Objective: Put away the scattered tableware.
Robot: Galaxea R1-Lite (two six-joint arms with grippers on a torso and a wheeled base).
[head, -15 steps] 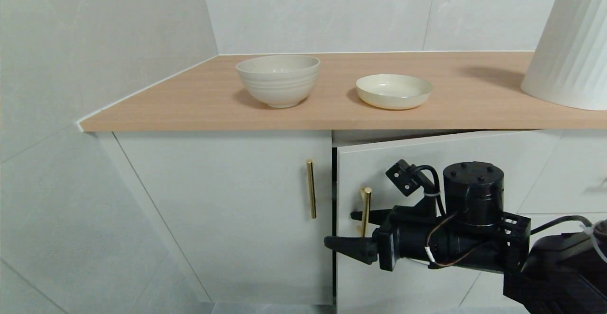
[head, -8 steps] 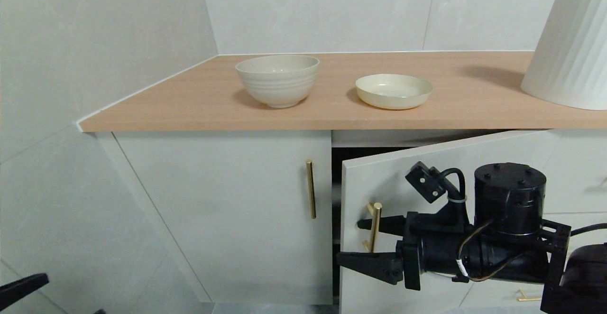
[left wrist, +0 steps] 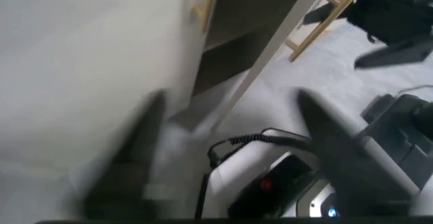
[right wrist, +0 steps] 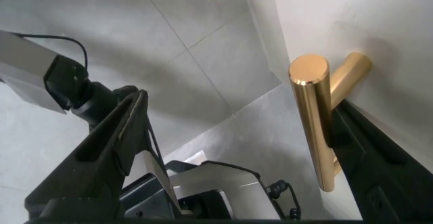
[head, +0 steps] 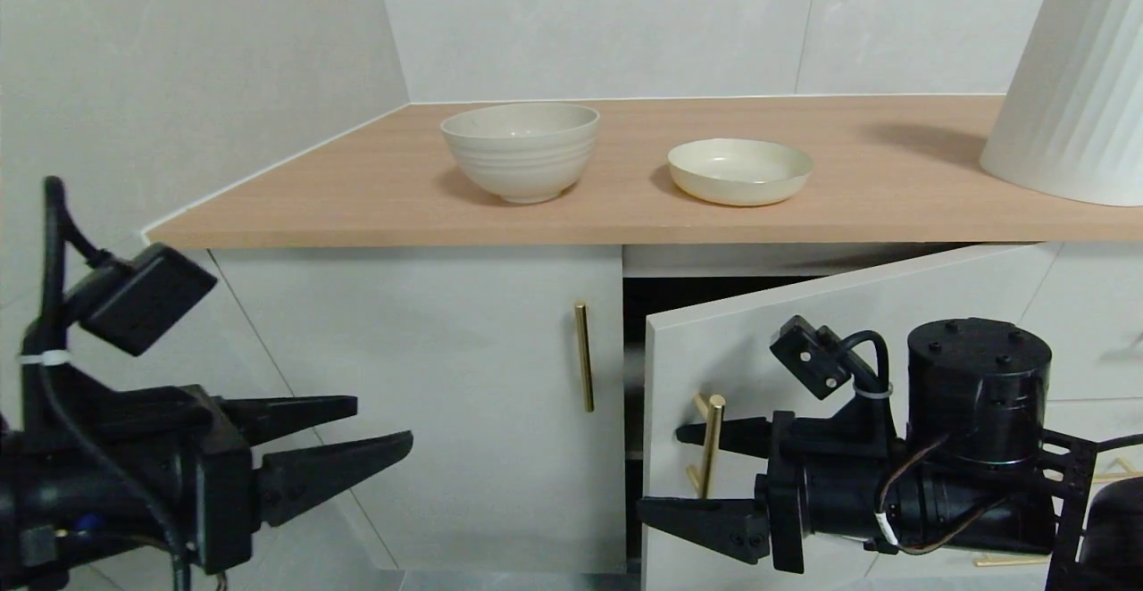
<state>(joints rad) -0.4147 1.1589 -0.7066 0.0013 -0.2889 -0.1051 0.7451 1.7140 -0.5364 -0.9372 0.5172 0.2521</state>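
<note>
A cream ribbed bowl (head: 520,149) and a shallow cream dish (head: 739,170) stand side by side on the wooden countertop (head: 375,207). Below it, the right cabinet door (head: 759,323) hangs partly open. My right gripper (head: 705,479) is open, and its fingers straddle the door's gold handle (head: 712,444). In the right wrist view, the handle (right wrist: 314,116) lies close to one finger (right wrist: 379,163) of the right gripper (right wrist: 250,156). My left gripper (head: 379,426) is open and holds nothing, low in front of the closed left door (head: 429,395). In the left wrist view the left gripper (left wrist: 230,136) faces the open door's edge.
A large white ribbed lampshade (head: 1072,82) stands at the right end of the countertop. The left door has its own gold handle (head: 583,356). A tiled wall closes the left side. The dark cabinet interior (head: 679,292) shows above the open door.
The right gripper has drawn the right door farther open, moving right and down with the handle. My left arm has come into view from the lower left.
</note>
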